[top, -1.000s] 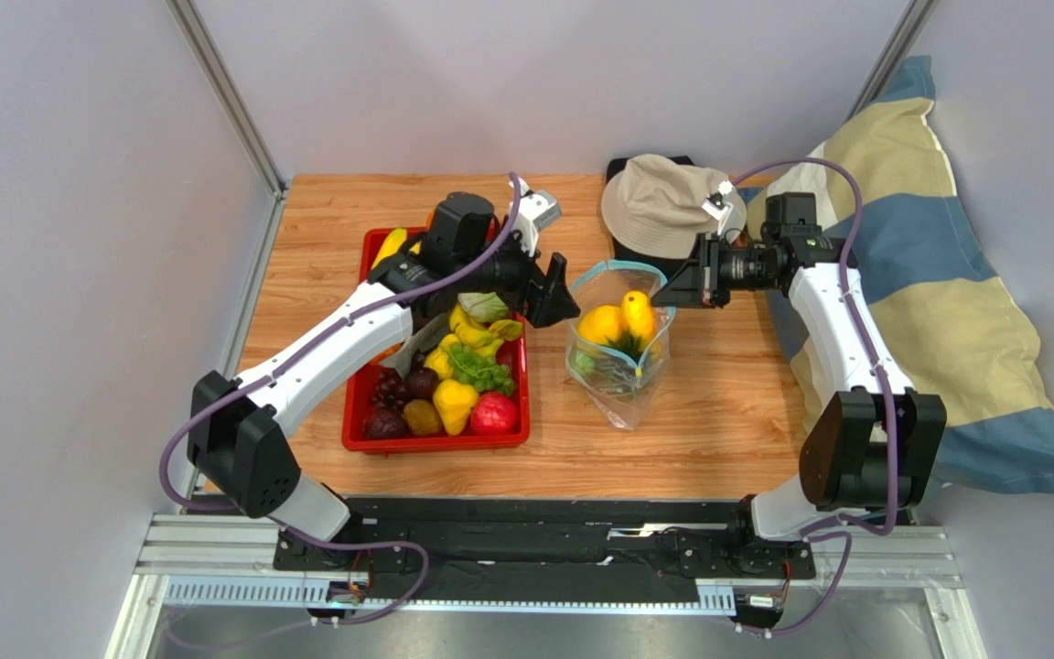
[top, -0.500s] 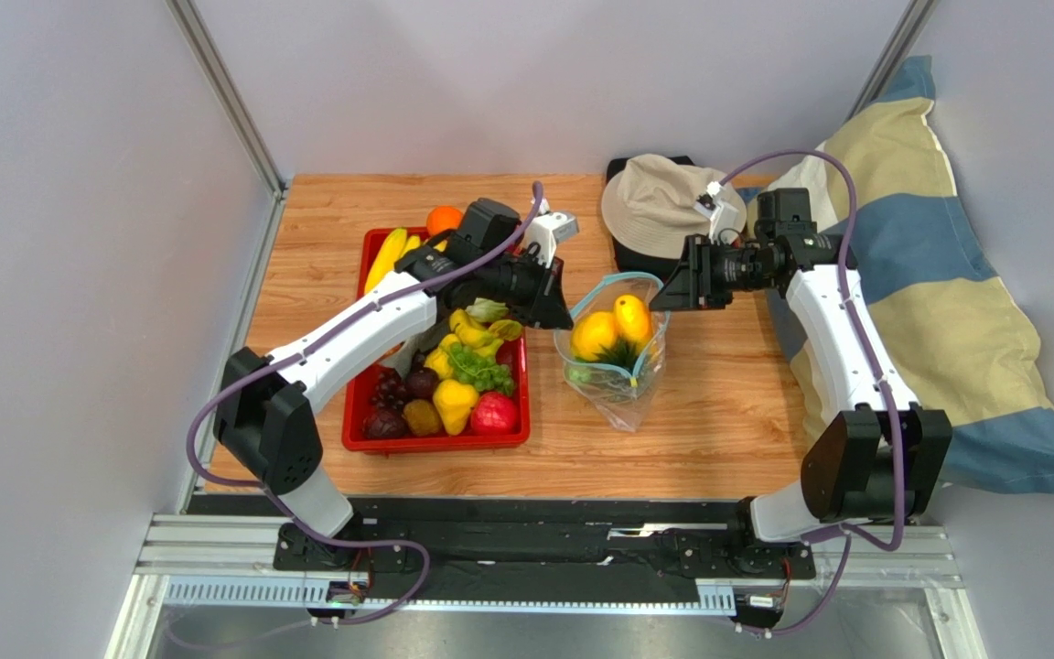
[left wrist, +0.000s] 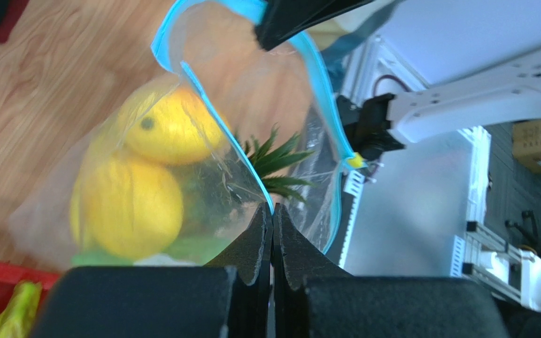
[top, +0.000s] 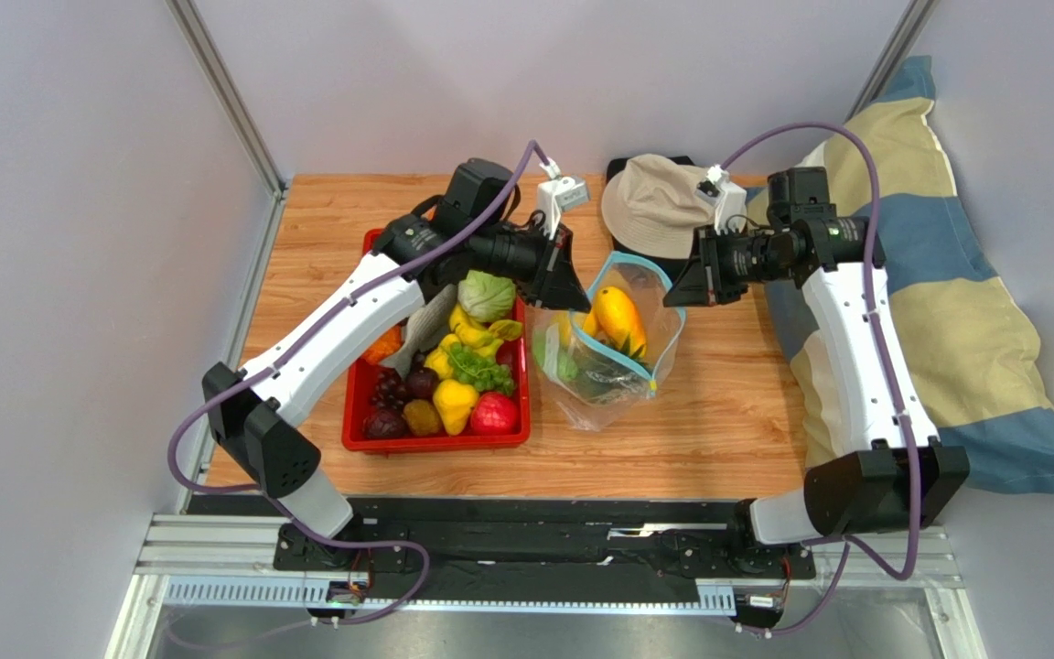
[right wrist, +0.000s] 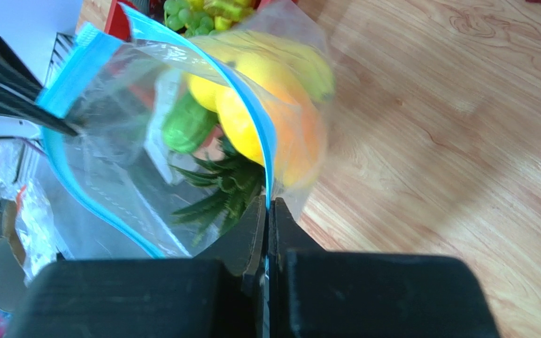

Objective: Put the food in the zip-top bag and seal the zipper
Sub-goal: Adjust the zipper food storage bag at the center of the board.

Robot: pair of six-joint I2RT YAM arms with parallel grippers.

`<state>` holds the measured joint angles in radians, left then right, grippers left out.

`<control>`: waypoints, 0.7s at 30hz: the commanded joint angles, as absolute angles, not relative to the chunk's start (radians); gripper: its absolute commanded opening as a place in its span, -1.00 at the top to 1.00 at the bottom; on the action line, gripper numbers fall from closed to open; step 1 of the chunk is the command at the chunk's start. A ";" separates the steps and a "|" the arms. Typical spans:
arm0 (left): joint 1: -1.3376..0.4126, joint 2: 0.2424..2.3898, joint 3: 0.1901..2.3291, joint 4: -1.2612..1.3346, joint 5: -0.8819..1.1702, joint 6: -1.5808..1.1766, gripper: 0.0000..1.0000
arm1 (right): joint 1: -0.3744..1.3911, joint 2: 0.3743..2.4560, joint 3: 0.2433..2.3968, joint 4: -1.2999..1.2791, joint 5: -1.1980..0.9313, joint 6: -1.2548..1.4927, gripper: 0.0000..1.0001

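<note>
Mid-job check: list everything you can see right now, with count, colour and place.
zip-top bag: one, clear, table centre, held open between both tools
zipper: one, blue-green, along bag mouth, unsealed
food in bag: several pieces, yellow and green
tray: one, red, left of bag
food in tray: many pieces, mixed colours
hat: one, beige, table's far edge
pillow: one, cream and blue stripes, right of table
table: one, wood
left tool: shut on bag rim
right tool: shut on bag rim
</note>
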<state>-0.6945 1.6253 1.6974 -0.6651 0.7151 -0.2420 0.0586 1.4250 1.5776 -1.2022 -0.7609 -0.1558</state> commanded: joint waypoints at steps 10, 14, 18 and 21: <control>-0.707 1.686 1.595 -0.680 0.735 -0.224 1.00 | 0.149 1.514 1.578 -1.251 -0.657 -0.321 1.00; -0.655 1.550 1.473 -0.510 0.724 -0.271 0.67 | 0.147 1.499 1.597 -1.252 -0.649 -0.337 1.00; -0.557 1.416 1.411 -0.452 0.758 -0.239 -0.12 | 0.152 1.471 1.575 -1.213 -0.666 -0.322 1.00; -0.476 1.336 1.379 -0.497 0.791 -0.131 -0.97 | 0.158 1.470 1.562 -1.209 -0.667 -0.327 1.00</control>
